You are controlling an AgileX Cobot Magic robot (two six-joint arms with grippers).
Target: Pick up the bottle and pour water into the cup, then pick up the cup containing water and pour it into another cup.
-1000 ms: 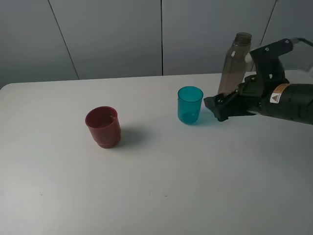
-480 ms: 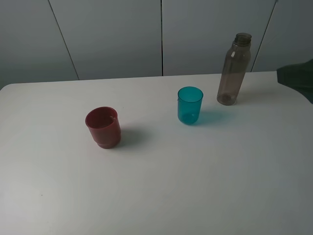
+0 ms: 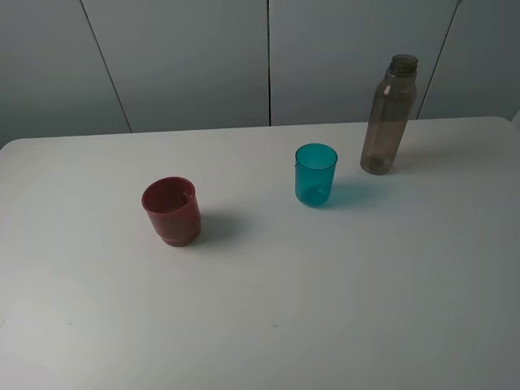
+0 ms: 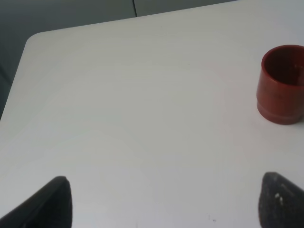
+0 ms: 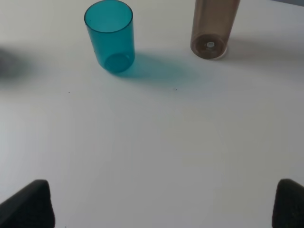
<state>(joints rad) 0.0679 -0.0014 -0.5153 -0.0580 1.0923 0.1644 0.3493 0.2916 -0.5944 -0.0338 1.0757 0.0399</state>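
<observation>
The tall smoky grey-brown bottle (image 3: pixel 388 115) stands upright at the back right of the white table; its lower part shows in the right wrist view (image 5: pixel 212 28). The teal cup (image 3: pixel 315 174) stands upright to its left, also in the right wrist view (image 5: pixel 110 36). The dark red cup (image 3: pixel 171 210) stands upright at centre left, also in the left wrist view (image 4: pixel 281 84). Neither arm shows in the exterior high view. My left gripper (image 4: pixel 164 202) is open and empty, well back from the red cup. My right gripper (image 5: pixel 161 204) is open and empty, well back from the teal cup and bottle.
The white table (image 3: pixel 268 309) has a rounded far left corner (image 4: pixel 33 40) and a grey panelled wall (image 3: pixel 187 57) behind it. A faint dark blur (image 5: pixel 9 64) lies at the edge of the right wrist view.
The right arm, beside the bottle and teal cup a second ago, has drawn back to the right and left the exterior high view. Bottle and cups have not moved.
</observation>
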